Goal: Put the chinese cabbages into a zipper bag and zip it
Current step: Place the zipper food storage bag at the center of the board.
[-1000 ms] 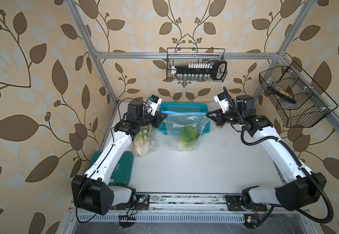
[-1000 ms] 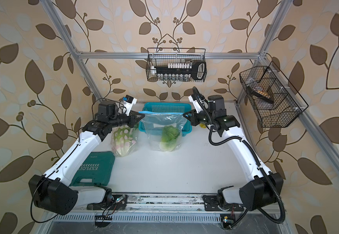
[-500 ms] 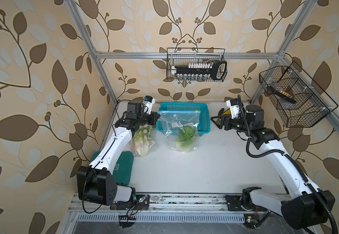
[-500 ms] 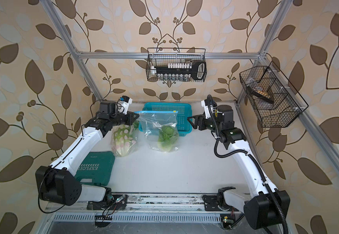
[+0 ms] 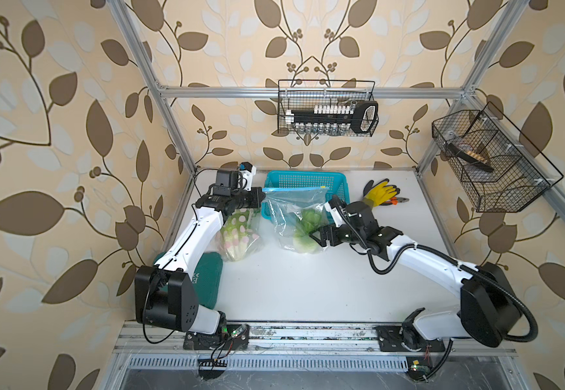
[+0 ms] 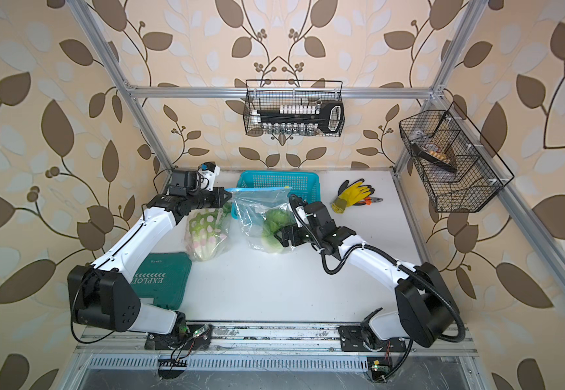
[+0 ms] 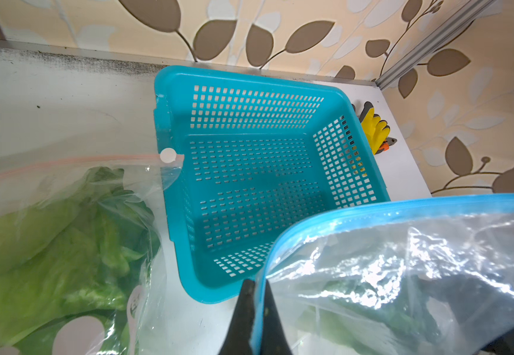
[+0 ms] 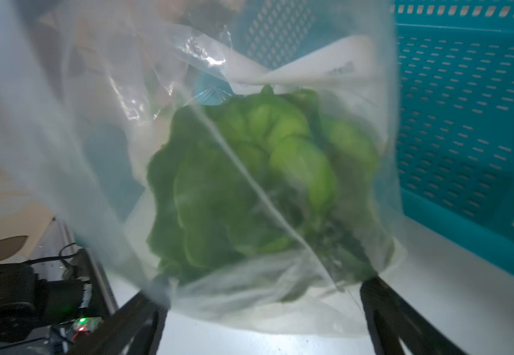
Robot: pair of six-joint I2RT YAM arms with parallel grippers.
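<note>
Two clear bags stand on the white table (image 5: 308,287) in front of a teal basket (image 5: 303,180). The zipper bag (image 5: 291,206) has a blue zip strip along its top. The left gripper (image 7: 254,307) is pinched tight on one corner of that strip and holds the top of the bag up, just in front of the basket. One green cabbage head (image 5: 308,224) sits low inside this bag. A white label panel on the bag shows in the right wrist view, but its print is too blurred to read. The right gripper (image 8: 264,322) is spread wide at the bag's lower end, with one finger on either side of the bulge; whether the fingers touch the plastic cannot be told. Just beside it, under the left arm, a spotted bag (image 5: 238,233) with a pink zip strip holds more cabbages (image 6: 203,243), pale at the base and green at the leaves. A green case (image 6: 163,280) nearer the left arm's base bears raised letters that read "EXPLOI", the end unclear. A yellow glove (image 5: 380,192) lies on pliers (image 5: 400,201) near the back right.
</note>
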